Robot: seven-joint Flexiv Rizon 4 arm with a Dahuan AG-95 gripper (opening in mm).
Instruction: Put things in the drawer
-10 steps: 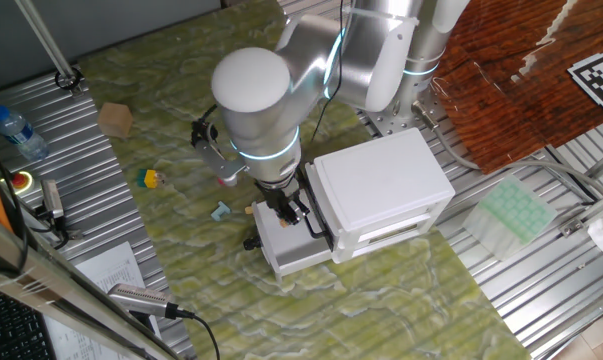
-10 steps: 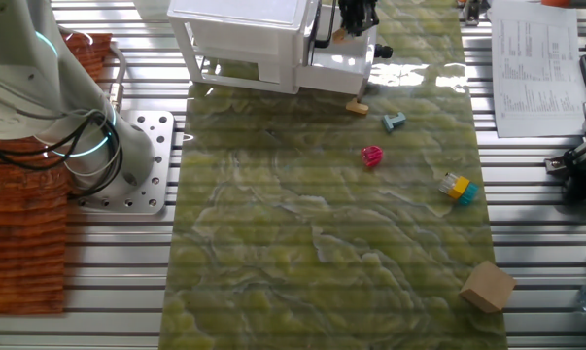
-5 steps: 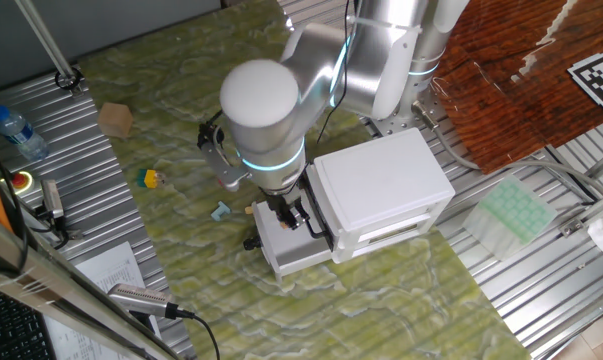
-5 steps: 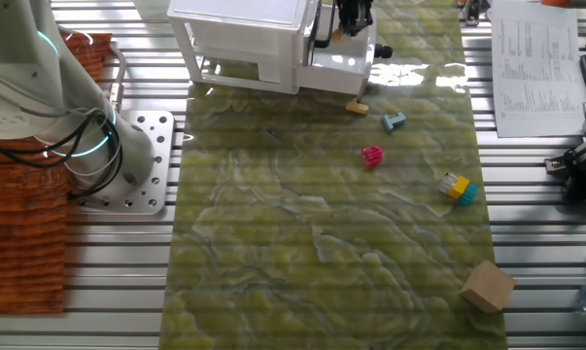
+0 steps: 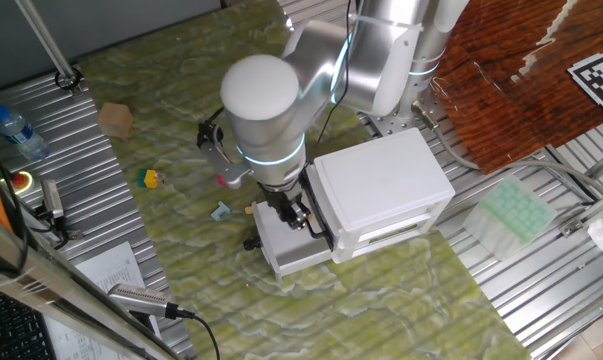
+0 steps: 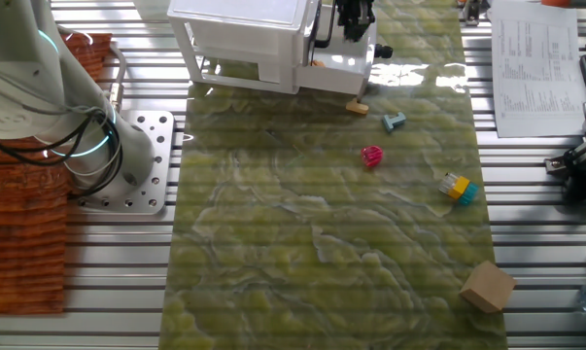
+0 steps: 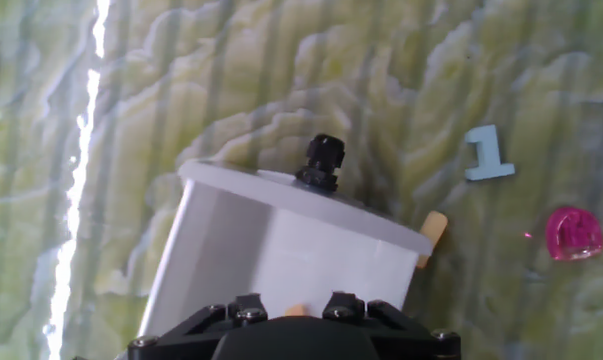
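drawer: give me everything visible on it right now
The drawer is a white plastic box, pulled open from the white cabinet onto the green mat. A black knob-like handle sits on its front. The gripper hangs right above the open cavity. In the hand view a small orange bit shows inside, by the gripper. A tan piece lies on the mat at its corner; contact unclear.

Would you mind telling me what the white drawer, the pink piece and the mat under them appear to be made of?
The drawer looks like smooth matte white plastic with thin, even walls. The pink piece seems to be translucent glossy plastic, as it glows and glints. The mat looks like glossy printed vinyl or oilcloth, given its marbled green pattern and bright glare streak, though this is uncertain.
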